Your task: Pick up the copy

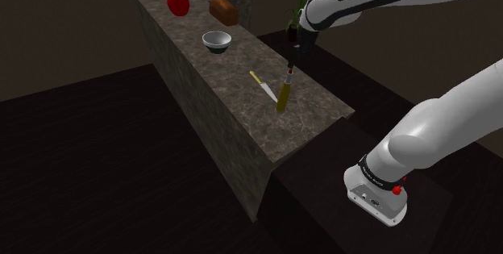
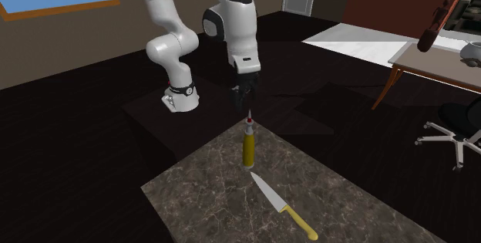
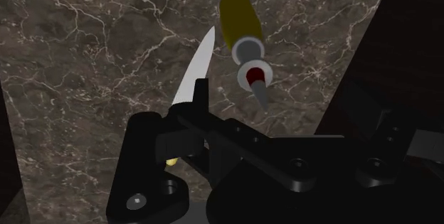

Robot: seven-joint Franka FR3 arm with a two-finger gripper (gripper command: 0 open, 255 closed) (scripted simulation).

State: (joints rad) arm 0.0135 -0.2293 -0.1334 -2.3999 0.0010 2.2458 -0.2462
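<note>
The bottle (image 2: 249, 147), olive-yellow with a grey neck and a red cap, stands upright on the dark marble counter (image 2: 347, 203), near the counter's edge that faces the robot's stand. A knife (image 2: 274, 199) with a yellow handle lies flat on the counter just beside the bottle, not touching it. The black gripper (image 2: 247, 104) hangs directly above the bottle's thin tip, very close to it. I cannot tell whether the gripper is apart or together. In the shoulder view, a grey bowl (image 1: 217, 41) sits farther along the counter, and behind it stand a red vase (image 1: 177, 2) and brown loaves of bread (image 1: 222, 10).
</note>
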